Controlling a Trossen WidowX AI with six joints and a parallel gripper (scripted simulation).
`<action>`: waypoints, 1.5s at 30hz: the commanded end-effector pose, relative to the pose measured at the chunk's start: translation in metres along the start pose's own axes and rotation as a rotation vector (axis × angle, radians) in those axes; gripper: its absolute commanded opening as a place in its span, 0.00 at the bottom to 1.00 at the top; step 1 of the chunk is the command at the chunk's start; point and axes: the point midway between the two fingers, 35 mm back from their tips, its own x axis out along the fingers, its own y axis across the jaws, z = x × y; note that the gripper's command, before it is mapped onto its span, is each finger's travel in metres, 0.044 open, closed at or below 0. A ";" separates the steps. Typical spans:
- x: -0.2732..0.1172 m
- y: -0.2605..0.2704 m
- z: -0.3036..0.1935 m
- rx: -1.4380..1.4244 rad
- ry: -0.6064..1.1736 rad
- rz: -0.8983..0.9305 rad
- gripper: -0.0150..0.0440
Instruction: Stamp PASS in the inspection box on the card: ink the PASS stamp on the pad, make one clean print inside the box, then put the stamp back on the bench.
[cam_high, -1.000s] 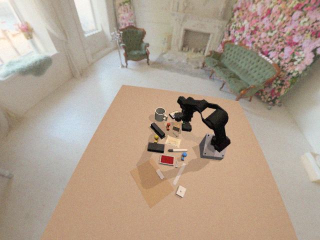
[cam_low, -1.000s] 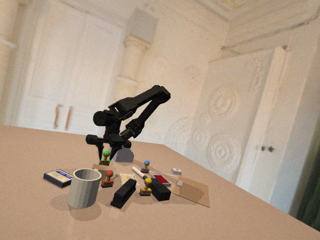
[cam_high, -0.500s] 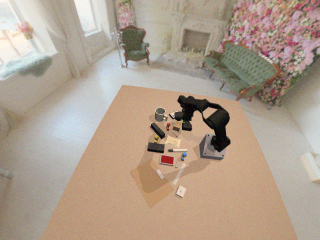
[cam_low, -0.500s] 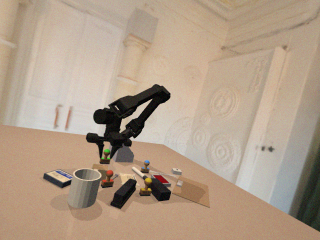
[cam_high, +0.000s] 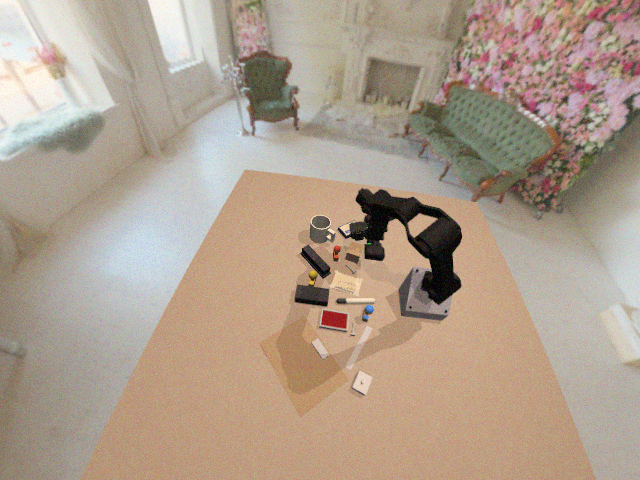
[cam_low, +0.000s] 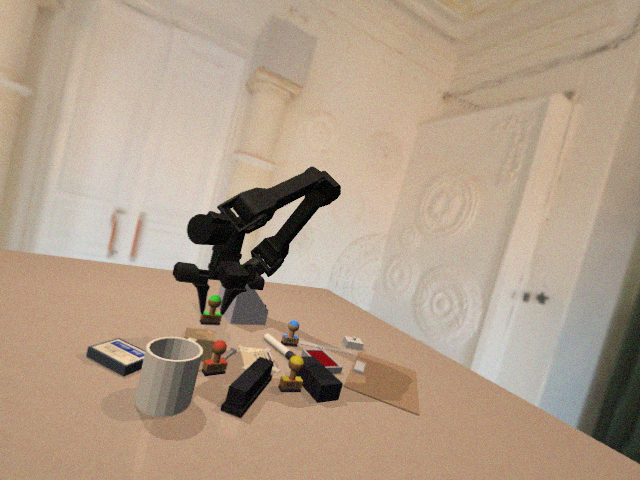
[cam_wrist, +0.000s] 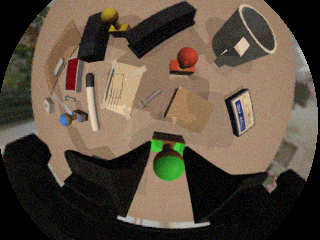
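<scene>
My gripper (cam_low: 210, 311) (cam_wrist: 167, 147) is shut on the green-topped stamp (cam_high: 368, 243) (cam_low: 214, 300) (cam_wrist: 169, 166), which hangs upright a little above the bench. Its printing face is hidden. The cream card (cam_high: 346, 283) (cam_low: 254, 355) (cam_wrist: 120, 92) lies in the middle of the objects, with printed lines; no print shows clearly in its box. The red ink pad (cam_high: 333, 320) (cam_low: 323, 358) (cam_wrist: 72, 75) lies open beyond the white marker, away from my gripper. Red-topped (cam_high: 337, 249) (cam_wrist: 187, 57), yellow-topped (cam_high: 312, 274) (cam_wrist: 109, 16) and blue-topped (cam_high: 368, 309) (cam_wrist: 65, 119) stamps stand on the bench.
A tan block (cam_wrist: 190, 111) lies just beyond the held stamp. A labelled dark box (cam_low: 116, 355) (cam_wrist: 241, 113) and a grey mug (cam_high: 320, 229) (cam_low: 168, 379) stand on that side. Two long black objects (cam_high: 315, 260) (cam_high: 311, 295) flank the yellow stamp. A white marker (cam_high: 358, 300) lies between card and pad.
</scene>
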 end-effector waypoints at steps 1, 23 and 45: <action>-0.003 -0.001 0.000 -0.005 0.001 -0.004 0.25; -0.014 0.000 0.000 -0.005 0.001 -0.003 0.25; -0.027 0.074 0.064 0.007 -0.006 -0.050 0.25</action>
